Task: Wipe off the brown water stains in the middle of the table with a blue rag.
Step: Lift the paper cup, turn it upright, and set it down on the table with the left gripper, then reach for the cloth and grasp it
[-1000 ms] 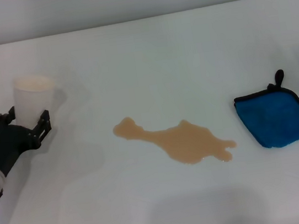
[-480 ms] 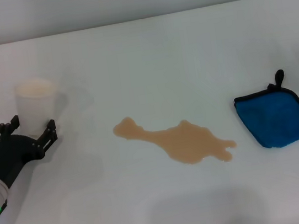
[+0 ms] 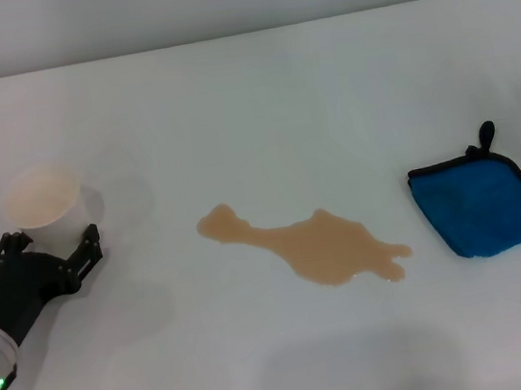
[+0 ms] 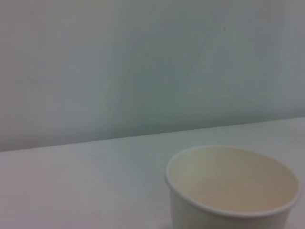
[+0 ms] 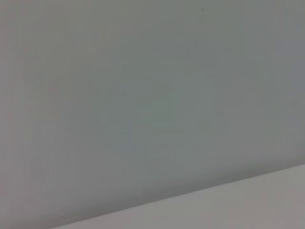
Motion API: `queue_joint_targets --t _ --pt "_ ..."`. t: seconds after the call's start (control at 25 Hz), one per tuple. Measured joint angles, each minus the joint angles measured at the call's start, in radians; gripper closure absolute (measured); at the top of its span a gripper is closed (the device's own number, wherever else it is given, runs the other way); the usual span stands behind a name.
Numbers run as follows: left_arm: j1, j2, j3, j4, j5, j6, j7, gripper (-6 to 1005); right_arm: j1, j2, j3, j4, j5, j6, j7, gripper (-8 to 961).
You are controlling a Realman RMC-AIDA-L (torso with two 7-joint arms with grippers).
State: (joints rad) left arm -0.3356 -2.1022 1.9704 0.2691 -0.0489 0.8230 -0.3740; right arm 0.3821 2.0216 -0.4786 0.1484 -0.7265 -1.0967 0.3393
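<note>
The brown water stains [image 3: 311, 246] lie as a tan, lobed puddle in the middle of the white table [image 3: 255, 89]. The blue rag [image 3: 483, 204] lies flat to the right of the puddle, with its black loop at the far corner. My left gripper [image 3: 45, 248] is at the table's left side, its fingers spread on either side of the base of a white paper cup [image 3: 41, 200] that stands upright. The cup also shows close up in the left wrist view [image 4: 233, 188]. My right gripper is out of view past the right edge.
The right wrist view shows only a grey wall and a strip of table. A wide stretch of bare table lies between the cup and the puddle.
The left gripper has lowered the cup to the table. Its fingers stand wider apart than before. The rag and puddle have not moved.
</note>
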Motion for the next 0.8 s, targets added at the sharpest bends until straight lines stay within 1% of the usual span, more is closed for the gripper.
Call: queue_joint_targets --t 0.12,0.2,0.48,0.8 --pt "0.009 0.003 0.051 0.014 -0.063 0.001 0.005 151 0.000 0.001 0.000 -0.005 -0.003 0.000 0.001 97" --pt "0.019 0.005 0.069 0.027 -0.083 0.007 0.008 152 0.003 0.001 0.000 -0.005 -0.004 0.000 0.002 97" --pt "0.061 0.007 0.080 0.036 -0.083 0.076 0.008 152 0.008 0.000 0.000 -0.009 -0.001 0.000 0.003 97" --pt "0.119 0.007 0.132 0.047 -0.086 0.147 0.009 152 0.009 0.001 0.000 -0.019 0.002 0.000 0.003 97"
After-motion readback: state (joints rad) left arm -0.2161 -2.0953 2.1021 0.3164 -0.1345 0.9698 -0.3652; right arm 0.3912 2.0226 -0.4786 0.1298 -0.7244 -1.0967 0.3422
